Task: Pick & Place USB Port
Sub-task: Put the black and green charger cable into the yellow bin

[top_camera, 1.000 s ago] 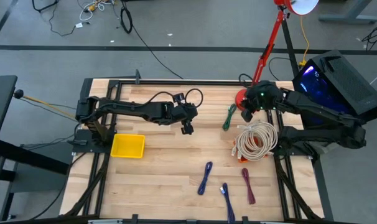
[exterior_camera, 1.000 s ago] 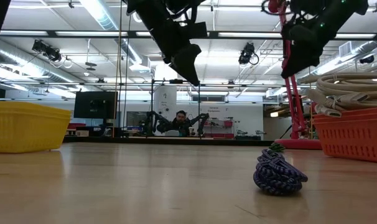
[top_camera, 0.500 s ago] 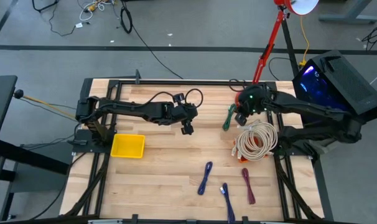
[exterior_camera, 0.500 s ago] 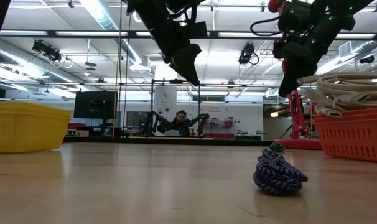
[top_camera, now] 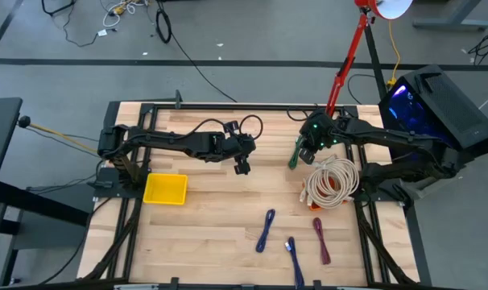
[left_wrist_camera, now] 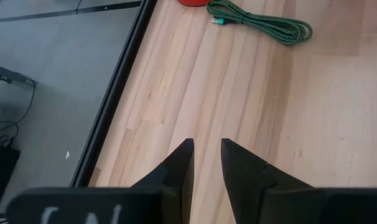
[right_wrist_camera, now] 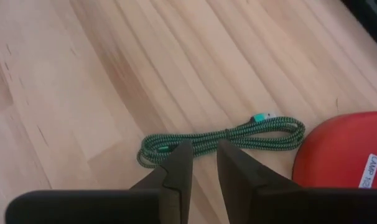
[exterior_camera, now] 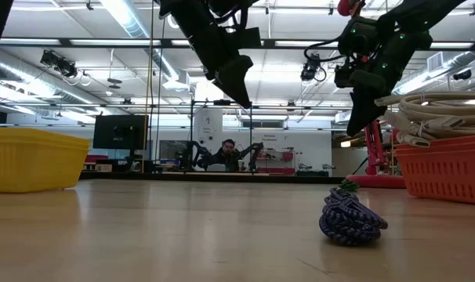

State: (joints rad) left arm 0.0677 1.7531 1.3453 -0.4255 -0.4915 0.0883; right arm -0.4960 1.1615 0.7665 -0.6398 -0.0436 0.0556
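A green braided USB cable (top_camera: 296,151) lies coiled flat on the wood near the table's far right, beside a red lamp base (right_wrist_camera: 345,149). It also shows in the right wrist view (right_wrist_camera: 238,138) and the left wrist view (left_wrist_camera: 263,22). My right gripper (top_camera: 307,155) hangs slightly open above the cable's right side, well off the table in the low view (exterior_camera: 355,129). My left gripper (top_camera: 242,167) waits slightly open above the table's middle, high in the air (exterior_camera: 244,100). A yellow bin (top_camera: 165,189) sits on the table's left.
An orange basket (exterior_camera: 449,168) heaped with white cables (top_camera: 332,181) stands just near-right of the green cable. Purple (top_camera: 265,229), blue (top_camera: 292,250) and maroon (top_camera: 321,240) cables lie toward the near edge. A red lamp pole (top_camera: 353,48) rises from the far right. A person sits beyond the table.
My right gripper has moved toward the table's left and a little toward the near edge, sinking toward the green cable, and now stands over it. The left arm and all cables have stayed where they were.
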